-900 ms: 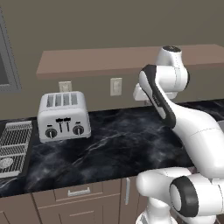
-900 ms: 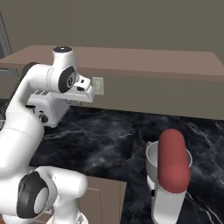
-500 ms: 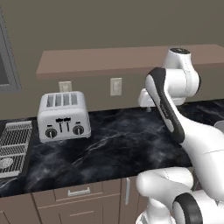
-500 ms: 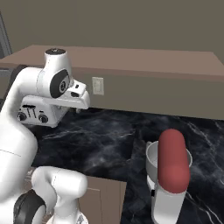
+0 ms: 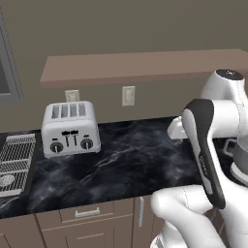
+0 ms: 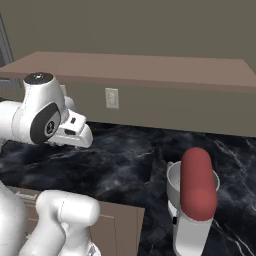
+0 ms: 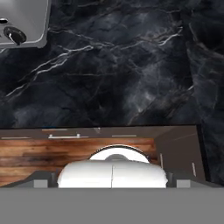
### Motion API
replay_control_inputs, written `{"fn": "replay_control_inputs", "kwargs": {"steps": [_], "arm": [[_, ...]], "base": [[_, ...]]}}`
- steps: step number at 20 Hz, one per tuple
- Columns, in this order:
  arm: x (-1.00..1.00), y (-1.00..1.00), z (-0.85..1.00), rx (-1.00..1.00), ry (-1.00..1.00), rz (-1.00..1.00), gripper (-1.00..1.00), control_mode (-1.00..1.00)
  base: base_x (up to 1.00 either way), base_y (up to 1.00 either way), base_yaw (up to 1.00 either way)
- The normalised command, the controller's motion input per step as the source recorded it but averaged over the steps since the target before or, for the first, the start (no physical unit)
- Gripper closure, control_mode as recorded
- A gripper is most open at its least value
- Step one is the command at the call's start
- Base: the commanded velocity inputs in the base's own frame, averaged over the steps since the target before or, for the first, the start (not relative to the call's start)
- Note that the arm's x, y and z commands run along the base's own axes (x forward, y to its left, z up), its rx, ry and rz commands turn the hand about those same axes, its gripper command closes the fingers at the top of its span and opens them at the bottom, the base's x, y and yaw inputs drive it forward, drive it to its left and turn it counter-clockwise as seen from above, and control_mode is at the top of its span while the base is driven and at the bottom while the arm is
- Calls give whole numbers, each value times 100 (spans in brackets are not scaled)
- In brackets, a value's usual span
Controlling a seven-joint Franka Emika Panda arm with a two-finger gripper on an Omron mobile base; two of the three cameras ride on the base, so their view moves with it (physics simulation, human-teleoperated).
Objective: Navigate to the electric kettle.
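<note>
You cannot tell where the kettle stands: nothing on the stretch of surface point(image 5: 131, 160) that you see matches it. Your end effector point(image 6: 86, 140) hangs above the black marbled surface, near its front edge, and its finger tips are hidden by the white hand, so you cannot tell whether they stand wide or narrow. In the left base view the arm's dark-striped link covers most of the hand. The toaster point(image 5: 70, 128) sits well to the left of the end effector, against the wall; the hand view cuts it off at a corner, leaving you one knob and part of its silver side point(image 7: 19, 22). Further left again, a ribbed grill point(image 5: 14, 157) is cut by the frame edge. To the right of the end effector stands a mixer point(image 6: 197, 195) with a red head, and its steel bowl point(image 6: 173, 182) is half hidden behind that head; what the bowl holds cannot be made out. Beyond the end effector a brown shelf point(image 5: 145, 65) runs along the olive wall, with an outlet point(image 5: 128, 95) under it. Below the surface's front edge you have brown drawers point(image 5: 87, 220), and wooden floor point(image 7: 26, 157) under the hand.
</note>
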Motion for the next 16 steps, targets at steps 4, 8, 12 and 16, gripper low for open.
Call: {"fn": "replay_control_inputs", "kwargs": {"steps": [4,8,12,16], "arm": [[-100,-11,3,0,-1,0,-100,-100],[-64,0,19,0,0,0,-100,-100],[-5,0,11,0,0,0,-100,100],[0,0,0,0,0,0,-100,100]], "base": [[0,0,0],[0,0,0],[-4,2,0],[-29,46,4]]}}
